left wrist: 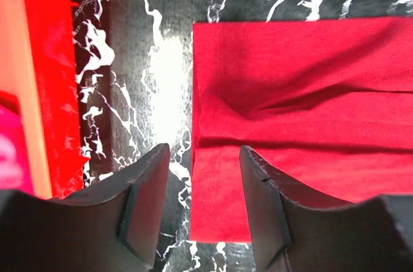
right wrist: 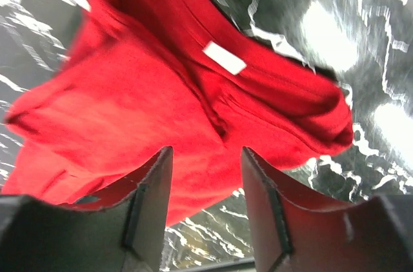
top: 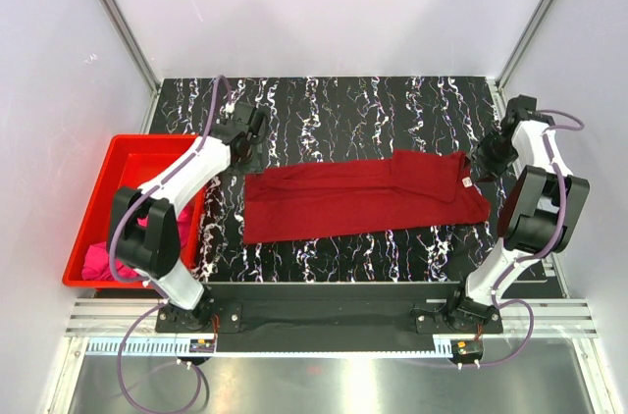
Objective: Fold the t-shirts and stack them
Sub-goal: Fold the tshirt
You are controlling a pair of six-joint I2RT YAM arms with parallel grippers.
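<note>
Crimson t-shirt (top: pixel 363 198): mid-bench (top: pixel 324 105), lying as a long lengthwise-folded strip, neck label (right wrist: pixel 224 57) at the right end.
Pink t-shirt (top: pixel 103 259): heaped in the red bin (top: pixel 128 149), left.
Left claw (left wrist: pixel 203 156): parted, empty, over the strip's left edge.
Right claw (right wrist: pixel 205 153): parted, empty, above the collar end.
Step, judged: crimson shirt half folded. The next move likely calls for pinching one end and folding it crosswise.
</note>
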